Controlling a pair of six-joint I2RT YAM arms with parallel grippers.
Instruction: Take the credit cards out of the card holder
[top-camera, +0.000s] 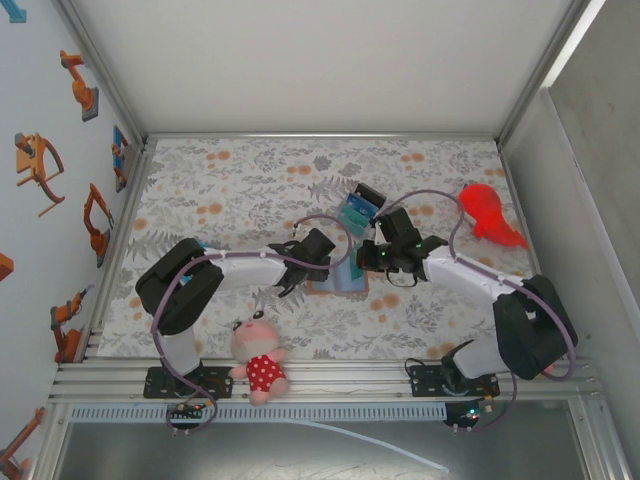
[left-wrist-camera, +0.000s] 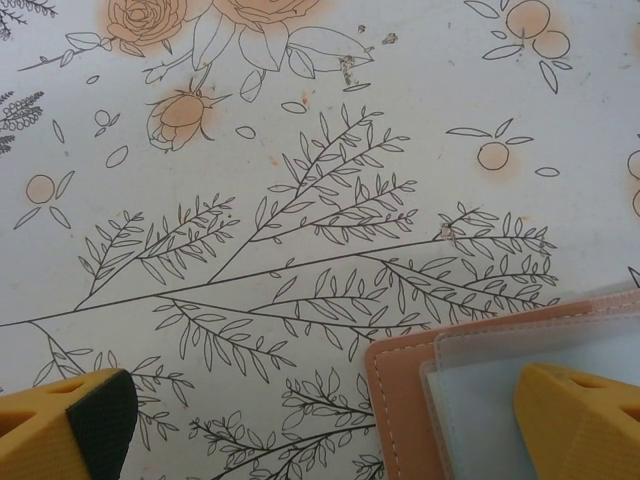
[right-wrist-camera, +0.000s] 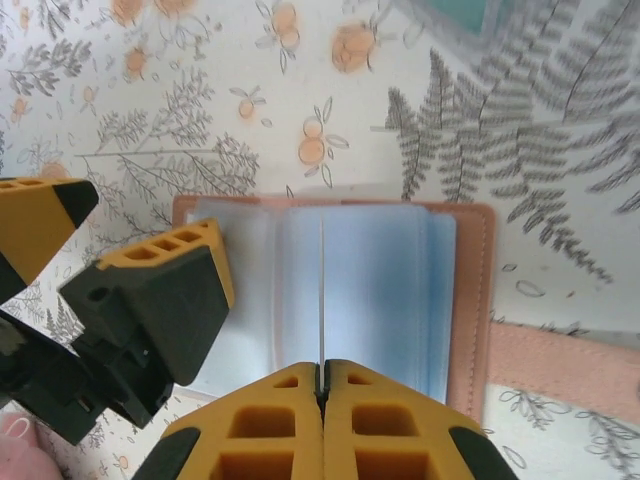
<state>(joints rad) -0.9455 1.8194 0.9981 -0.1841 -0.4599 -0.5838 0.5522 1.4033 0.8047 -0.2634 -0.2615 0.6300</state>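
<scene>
Floral-patterned bench (top-camera: 250, 190) bearing the card holder (right-wrist-camera: 470, 300), which lies open between the two arms; the left hand (right-wrist-camera: 110, 265) is spread, one finger over the holder's clear pockets, the right hand (right-wrist-camera: 322, 372) pressed together on a teal card above the holder.
</scene>
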